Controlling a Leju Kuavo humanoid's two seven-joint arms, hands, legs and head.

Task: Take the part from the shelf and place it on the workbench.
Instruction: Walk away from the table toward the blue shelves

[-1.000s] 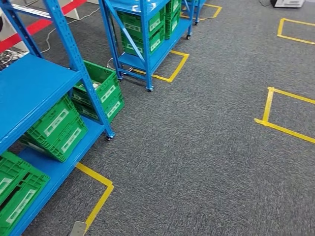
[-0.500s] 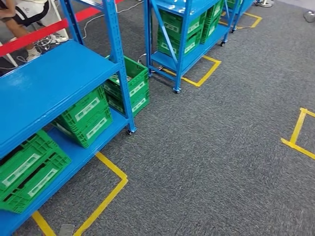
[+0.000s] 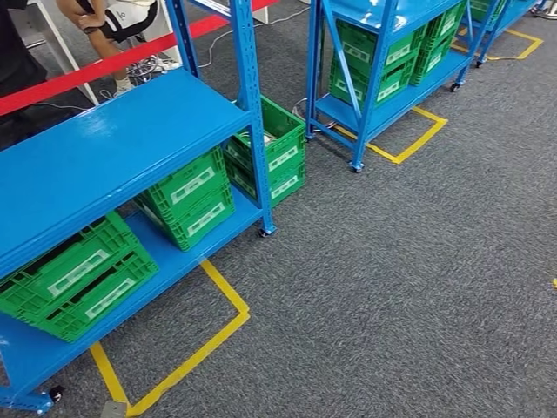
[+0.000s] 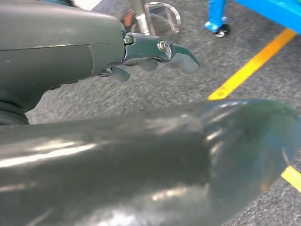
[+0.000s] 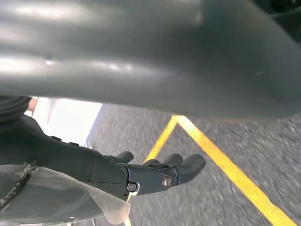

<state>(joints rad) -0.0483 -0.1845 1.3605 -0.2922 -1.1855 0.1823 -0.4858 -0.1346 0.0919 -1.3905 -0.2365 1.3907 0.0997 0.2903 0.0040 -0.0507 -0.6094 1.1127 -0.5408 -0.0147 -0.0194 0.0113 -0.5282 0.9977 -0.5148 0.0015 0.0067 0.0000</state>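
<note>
You have nothing in either hand. Your left hand [image 4: 156,52] hangs over the grey carpet with its fingers [image 4: 181,59] extended and apart, gripping nothing; your right hand [image 5: 156,172] is the same, fingers stretched out, empty.

Take the near blue shelf [image 3: 111,148] as your landmark. Its upper deck is bare. On its lower deck sit four green crates [image 3: 76,274] [image 3: 191,196] in two stacks, and a stack of two more green crates [image 3: 279,139] stands just beyond its corner post [image 3: 252,113].

The part itself is not clearly visible. A pale glint inside the top crate beyond the post may be it, but the head view is too coarse to tell.

If it lies in a crate, expect a rigid workshop piece, probably harder and heavier than it looks and possibly smooth-sided. Reach in from above, wrap the fingers round its middle rather than pinching an edge, and keep clear of the crate wall.
</note>
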